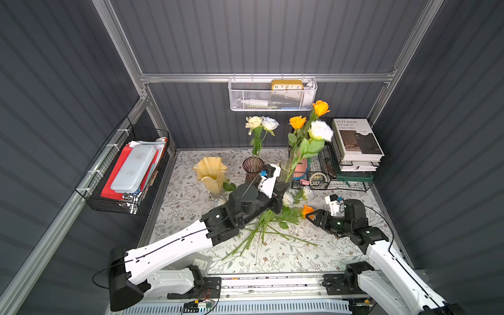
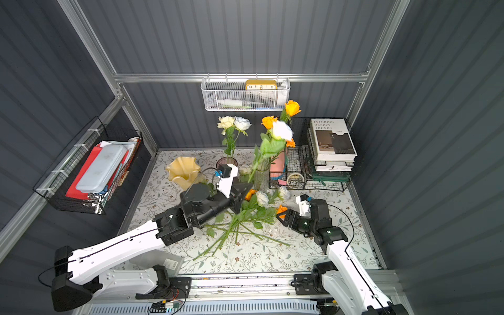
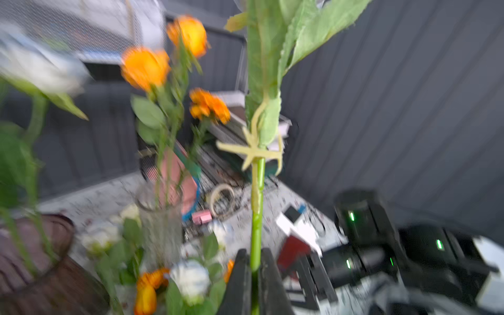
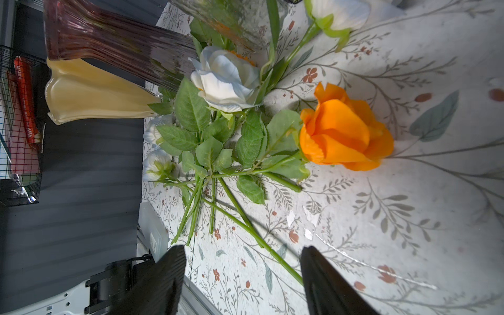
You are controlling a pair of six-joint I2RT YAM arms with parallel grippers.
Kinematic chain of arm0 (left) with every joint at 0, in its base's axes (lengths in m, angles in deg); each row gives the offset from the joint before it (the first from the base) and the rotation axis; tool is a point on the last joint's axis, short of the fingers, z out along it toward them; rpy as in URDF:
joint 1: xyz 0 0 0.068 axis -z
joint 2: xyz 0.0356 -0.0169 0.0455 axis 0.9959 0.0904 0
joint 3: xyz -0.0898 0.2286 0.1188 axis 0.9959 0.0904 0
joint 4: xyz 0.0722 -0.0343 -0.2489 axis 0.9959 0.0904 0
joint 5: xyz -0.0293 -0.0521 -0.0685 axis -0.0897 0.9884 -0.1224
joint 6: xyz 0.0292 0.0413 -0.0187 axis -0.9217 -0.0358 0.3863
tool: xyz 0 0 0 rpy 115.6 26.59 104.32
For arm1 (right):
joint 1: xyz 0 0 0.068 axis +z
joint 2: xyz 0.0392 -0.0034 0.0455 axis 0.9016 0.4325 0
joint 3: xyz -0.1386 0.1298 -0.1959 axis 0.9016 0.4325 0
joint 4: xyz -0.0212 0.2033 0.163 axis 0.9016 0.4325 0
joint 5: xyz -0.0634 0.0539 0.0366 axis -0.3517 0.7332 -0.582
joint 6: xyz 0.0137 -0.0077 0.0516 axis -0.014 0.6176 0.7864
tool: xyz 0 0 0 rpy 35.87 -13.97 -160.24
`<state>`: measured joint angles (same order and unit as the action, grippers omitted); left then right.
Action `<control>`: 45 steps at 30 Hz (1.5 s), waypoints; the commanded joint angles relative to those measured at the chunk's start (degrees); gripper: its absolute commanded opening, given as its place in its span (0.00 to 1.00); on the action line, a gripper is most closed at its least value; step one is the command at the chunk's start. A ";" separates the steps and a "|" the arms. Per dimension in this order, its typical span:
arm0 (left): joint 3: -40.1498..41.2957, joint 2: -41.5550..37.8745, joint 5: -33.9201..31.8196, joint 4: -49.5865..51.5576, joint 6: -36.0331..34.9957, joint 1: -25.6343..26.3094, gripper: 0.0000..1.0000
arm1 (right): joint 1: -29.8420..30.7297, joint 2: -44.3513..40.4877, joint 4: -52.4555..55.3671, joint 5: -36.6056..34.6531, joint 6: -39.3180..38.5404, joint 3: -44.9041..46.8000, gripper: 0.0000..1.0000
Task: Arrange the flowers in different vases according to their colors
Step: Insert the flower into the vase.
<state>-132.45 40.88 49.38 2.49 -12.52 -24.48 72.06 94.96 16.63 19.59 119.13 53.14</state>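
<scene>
Stem of white rose (image 1: 321, 130) clenched in my left tool (image 3: 255, 263); my right tool (image 4: 242, 253) released.
My left tool grips the green stem low down. The stem is tilted and the bloom is raised above the bench (image 1: 300, 259), near the orange roses (image 1: 297, 122) that stand in the clear ribbed vase (image 2: 261, 177). The purple vase (image 1: 252, 166) holds a cream rose (image 1: 253, 122) and a white one, and the yellow vase (image 1: 210, 171) stands beside it. The loose flowers (image 1: 272, 218) lie in a heap on the bench between my two tools. My right tool has its jaws apart and holds nothing, with one orange rose (image 4: 343, 133) lying near it.
</scene>
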 commanded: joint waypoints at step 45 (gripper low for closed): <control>-4.99 33.57 2.12 -61.83 -13.03 -27.96 0.00 | -0.12 4.54 -0.83 1.28 -3.15 -0.89 0.71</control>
<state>-136.97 73.67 49.97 -56.66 -27.16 -52.24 72.06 99.70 15.51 20.22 117.09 53.10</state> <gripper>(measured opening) 0.082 0.713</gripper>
